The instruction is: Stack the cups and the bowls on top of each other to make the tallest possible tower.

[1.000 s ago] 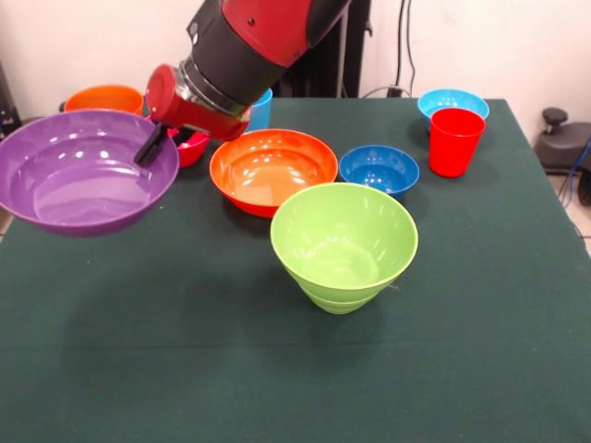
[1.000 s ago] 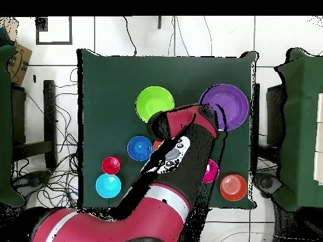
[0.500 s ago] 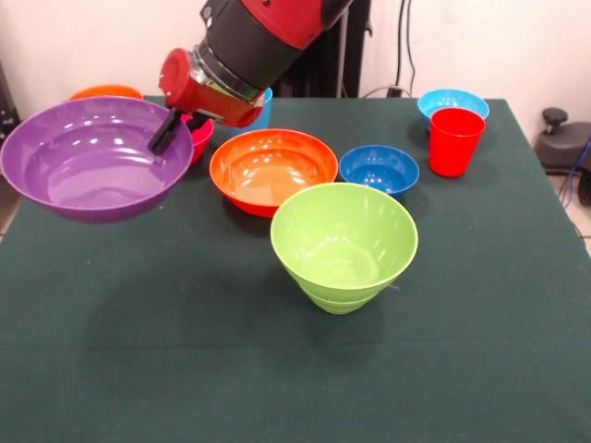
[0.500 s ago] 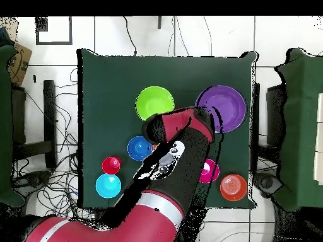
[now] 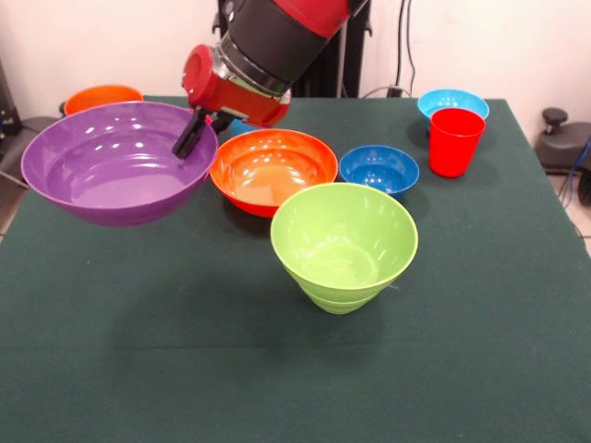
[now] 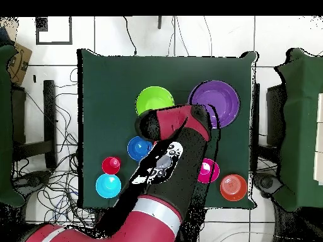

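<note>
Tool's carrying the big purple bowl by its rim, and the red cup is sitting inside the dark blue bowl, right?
Not quite. The tool does hold the big purple bowl by its rim, but the front view shows the red cup standing on the table, apart from the dark blue bowl and in front of the light blue bowl.

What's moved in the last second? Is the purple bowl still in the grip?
Yes. The gripper stays clamped on the rim of the purple bowl and has carried it, lifted off the table, sideways toward the large orange bowl; their rims now nearly meet in the front view. The arm moved with it. The lime green bowl, dark blue bowl, red cup and other bowls have not shifted.
</note>
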You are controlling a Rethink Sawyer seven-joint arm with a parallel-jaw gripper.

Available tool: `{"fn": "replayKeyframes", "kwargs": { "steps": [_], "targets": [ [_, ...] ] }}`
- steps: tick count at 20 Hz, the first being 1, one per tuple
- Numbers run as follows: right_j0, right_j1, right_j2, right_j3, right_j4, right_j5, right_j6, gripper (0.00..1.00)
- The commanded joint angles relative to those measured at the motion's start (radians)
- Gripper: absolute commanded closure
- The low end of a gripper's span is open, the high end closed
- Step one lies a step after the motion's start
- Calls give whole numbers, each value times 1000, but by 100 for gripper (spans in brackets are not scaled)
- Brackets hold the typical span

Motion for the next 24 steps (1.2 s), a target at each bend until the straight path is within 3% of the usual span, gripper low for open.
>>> {"fn": "replayKeyframes", "kwargs": {
  "steps": [1, 6, 24],
  "targets": [
    [28, -31, 115, 9, 52, 90, 129, 100],
    [30, -56, 130, -29, 102, 176, 117, 100],
    [145, 98, 76, -180, 214, 274, 278, 100]
  ]
}}
